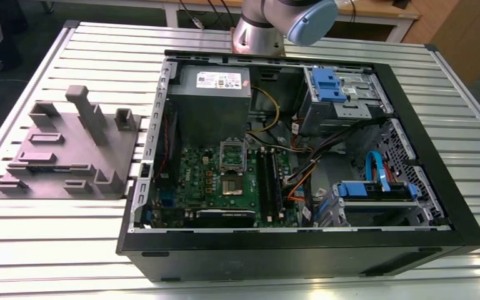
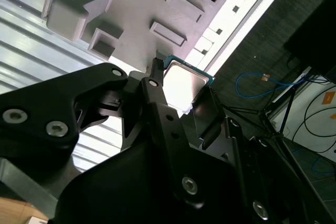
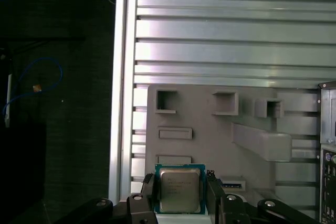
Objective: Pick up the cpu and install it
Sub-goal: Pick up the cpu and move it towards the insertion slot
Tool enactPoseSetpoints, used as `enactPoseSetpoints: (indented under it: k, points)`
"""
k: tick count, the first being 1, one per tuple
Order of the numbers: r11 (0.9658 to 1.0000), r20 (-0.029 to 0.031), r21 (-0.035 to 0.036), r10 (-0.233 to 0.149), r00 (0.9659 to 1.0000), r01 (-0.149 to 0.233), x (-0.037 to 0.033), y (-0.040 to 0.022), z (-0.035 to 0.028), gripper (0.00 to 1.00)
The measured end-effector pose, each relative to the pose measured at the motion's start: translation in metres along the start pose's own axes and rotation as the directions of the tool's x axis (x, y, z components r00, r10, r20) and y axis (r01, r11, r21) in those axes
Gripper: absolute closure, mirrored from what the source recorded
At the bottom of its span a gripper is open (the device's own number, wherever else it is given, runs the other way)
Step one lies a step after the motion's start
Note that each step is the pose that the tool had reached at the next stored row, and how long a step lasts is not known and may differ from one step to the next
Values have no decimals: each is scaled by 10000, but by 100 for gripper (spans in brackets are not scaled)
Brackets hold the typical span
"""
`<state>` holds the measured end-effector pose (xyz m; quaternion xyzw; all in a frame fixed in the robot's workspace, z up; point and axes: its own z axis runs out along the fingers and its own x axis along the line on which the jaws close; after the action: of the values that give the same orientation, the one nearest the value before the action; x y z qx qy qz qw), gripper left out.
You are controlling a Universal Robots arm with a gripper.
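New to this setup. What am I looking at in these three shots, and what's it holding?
It is one robot arm. The exterior view looks from off the arm at a slatted metal table carrying an open computer case and a grey moulded holder. Both wrist views come from cameras riding on the arm, looking past its black hand. The hand is closed on the cpu, a flat square silver chip, with the grey holder behind it.

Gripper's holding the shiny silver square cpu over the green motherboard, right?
Not the motherboard. The gripper holds the shiny silver square cpu over the grey moulded fixture tray on the slatted metal table, as the first wrist view shows.
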<state>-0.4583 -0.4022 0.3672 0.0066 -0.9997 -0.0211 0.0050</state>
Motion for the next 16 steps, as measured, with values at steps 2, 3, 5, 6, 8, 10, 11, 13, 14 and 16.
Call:
enactPoseSetpoints:
  k: [2, 3, 5, 6, 8, 10, 11, 13, 14, 16]
  points:
    - [10000, 0, 1, 1, 10000, -1, 0, 1, -7, 53]
    - [10000, 1, 0, 1, 10000, -1, 0, 1, -8, 53]
    - [10000, -1, 1, 2, 10000, -2, 0, 1, -11, 53]
    - [10000, 0, 1, 2, 10000, -2, 0, 1, -11, 53]
    - [10000, -2, 1, 2, 10000, -2, 0, 1, -15, 53]
    - [10000, -3, 1, 2, 10000, -2, 1, 2, -20, 53]
    - [10000, -1, 1, 2, 10000, -2, 0, 2, -21, 53]
    - [10000, 0, 1, 2, 10000, -2, 0, 2, -25, 53]
    - [10000, 0, 1, 1, 10000, -1, 0, 2, -26, 53]
    - [10000, -1, 1, 2, 10000, -2, 0, 3, -32, 53]
